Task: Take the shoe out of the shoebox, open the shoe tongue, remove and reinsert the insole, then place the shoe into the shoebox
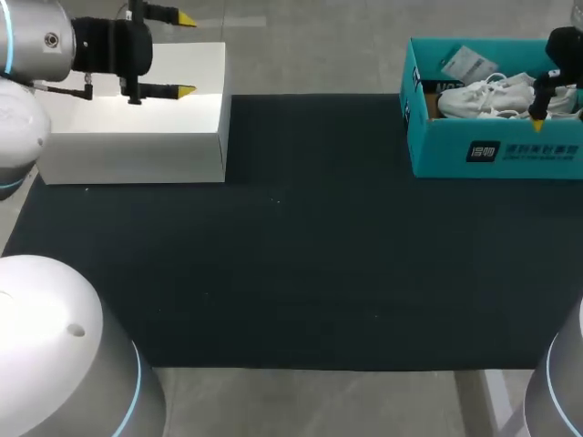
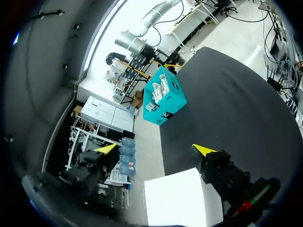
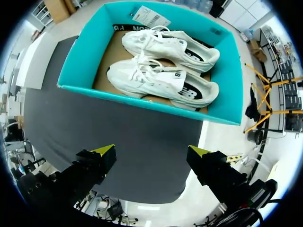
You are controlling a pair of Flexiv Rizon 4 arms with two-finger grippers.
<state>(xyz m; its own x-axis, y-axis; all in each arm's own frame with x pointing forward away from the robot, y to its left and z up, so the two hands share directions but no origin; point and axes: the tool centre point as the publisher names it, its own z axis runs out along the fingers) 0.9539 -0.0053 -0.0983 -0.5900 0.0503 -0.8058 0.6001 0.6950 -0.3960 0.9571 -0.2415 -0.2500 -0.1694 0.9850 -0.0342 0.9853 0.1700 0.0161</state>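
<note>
Shoes (image 3: 161, 81), white and laced, fill rectangular teal cardboard shoebox (image 3: 142, 102).

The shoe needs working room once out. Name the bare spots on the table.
The black mat is bare across its middle and front, between the white rectangular box at rear left and the teal cardboard shoebox at rear right. Crowded: two white sneakers fill the shoebox, and the left hand hangs over the white box.

Two white shoes (image 3: 161, 80) in teal shoebox (image 3: 85, 52)
</note>
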